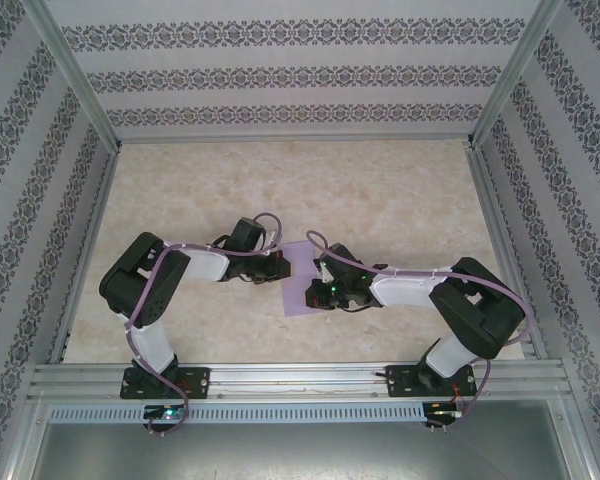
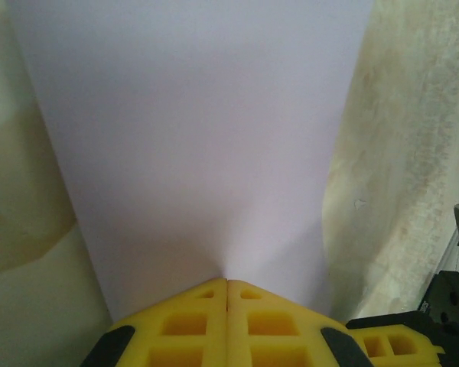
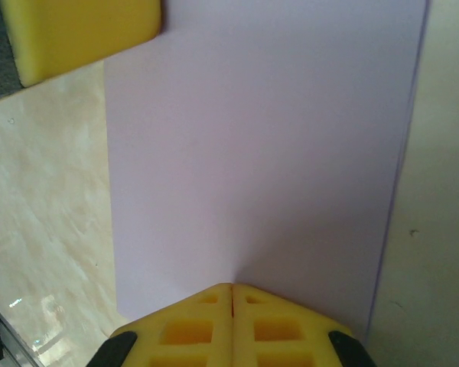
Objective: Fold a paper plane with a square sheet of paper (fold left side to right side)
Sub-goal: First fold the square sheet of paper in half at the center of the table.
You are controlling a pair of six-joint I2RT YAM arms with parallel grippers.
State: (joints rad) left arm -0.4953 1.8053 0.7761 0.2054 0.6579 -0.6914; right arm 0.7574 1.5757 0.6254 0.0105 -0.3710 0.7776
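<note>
The lavender sheet of paper (image 1: 302, 262) lies flat on the marble-patterned table between the two arms, as an upright rectangle. Along its right side in the right wrist view runs a doubled edge, like two layers. My left gripper (image 1: 280, 268) is shut, and its yellow tips (image 2: 227, 281) rest on the paper (image 2: 199, 138) at its left edge. From the right, my right gripper (image 1: 320, 292) is also shut, tips (image 3: 231, 287) down on the paper (image 3: 252, 153). Nothing is clamped between either pair of jaws. No paper plane shape shows.
The table (image 1: 400, 200) is fenced by aluminium posts and patterned walls on three sides. A metal rail (image 1: 300, 378) at the near edge carries both arm bases. The other arm's yellow finger shows in each wrist view (image 2: 390, 344) (image 3: 84, 30).
</note>
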